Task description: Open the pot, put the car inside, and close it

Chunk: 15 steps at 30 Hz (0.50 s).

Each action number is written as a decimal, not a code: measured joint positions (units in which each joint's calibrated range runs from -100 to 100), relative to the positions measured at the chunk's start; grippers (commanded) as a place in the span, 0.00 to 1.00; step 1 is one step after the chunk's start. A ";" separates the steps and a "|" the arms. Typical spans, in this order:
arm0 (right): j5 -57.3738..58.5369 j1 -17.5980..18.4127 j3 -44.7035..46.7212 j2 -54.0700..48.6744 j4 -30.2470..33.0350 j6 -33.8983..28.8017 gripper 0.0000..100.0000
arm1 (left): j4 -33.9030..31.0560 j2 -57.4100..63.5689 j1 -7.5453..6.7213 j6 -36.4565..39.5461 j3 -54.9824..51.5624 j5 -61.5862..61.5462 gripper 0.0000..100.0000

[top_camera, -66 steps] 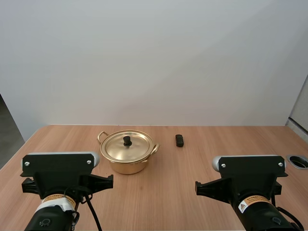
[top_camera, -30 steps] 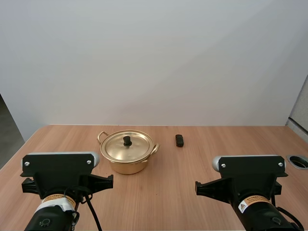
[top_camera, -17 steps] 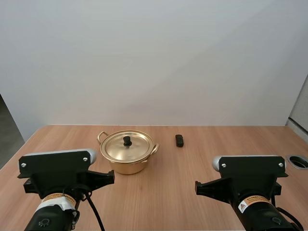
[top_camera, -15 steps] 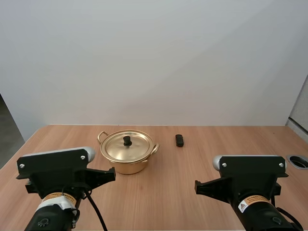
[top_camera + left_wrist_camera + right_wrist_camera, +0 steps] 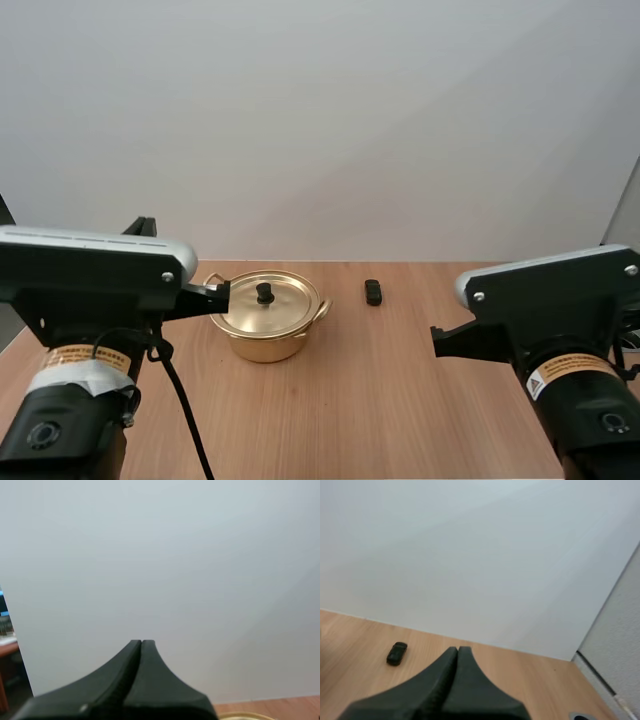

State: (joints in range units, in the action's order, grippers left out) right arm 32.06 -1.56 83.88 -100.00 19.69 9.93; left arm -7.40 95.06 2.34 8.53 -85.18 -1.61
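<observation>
The pot (image 5: 265, 320) stands on the bench (image 5: 400, 400) with its lid (image 5: 285, 306) seated flat and the black knob (image 5: 264, 292) upright in the middle of it, so the pot is not yet opened. It lies ahead of the left end effector (image 5: 141, 642) and a little toward that end effector's right. In the left wrist view a piece of the golden rim appears just beside the fingers.

The car (image 5: 372, 292) is a small dark thing that lies on the bare bench. It is near the pot's right handle (image 5: 322, 309) but apart from it, not touching. From the right end effector (image 5: 457, 650) it is ahead and to the left. Its long axis seems to run away from the robot, toward the back edge of the bench, with only a slight tilt.

Both end effectors are closed on nothing: in each wrist view the two fingers lie together as one dark wedge.

I judge that the first step, lifting the lid, is not begun. The left arm is nearer to the pot, and the right arm is nearer to the car. To take the knob, the left end effector must open, go forward and a little right, and come down from above. For the car, the right fingers should probably close across its narrow width.
</observation>
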 measured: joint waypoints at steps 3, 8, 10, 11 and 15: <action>3.42 0.00 -6.33 0.28 2.04 -2.67 0.00 | 1.50 -0.93 0.00 -3.71 6.37 -1.70 0.00; 3.71 0.00 -15.25 6.41 -0.61 -1.87 0.00 | 7.40 -8.06 -0.87 -10.09 16.37 -14.58 0.00; 7.10 0.00 -16.87 10.39 -3.93 0.58 0.00 | 10.33 -11.61 -1.03 -12.83 20.15 -19.38 0.00; 8.89 -0.20 -17.00 12.04 -5.38 1.84 0.00 | 12.08 -13.60 -1.03 -14.42 22.29 -22.01 0.00; 19.70 -1.50 -17.00 19.06 -12.16 8.12 0.00 | 18.80 -21.53 -1.03 -20.67 29.97 -32.35 0.00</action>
State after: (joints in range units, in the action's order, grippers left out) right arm 51.76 -3.06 66.88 -80.94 7.53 18.05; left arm 11.40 73.53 1.31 -12.14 -55.21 -33.96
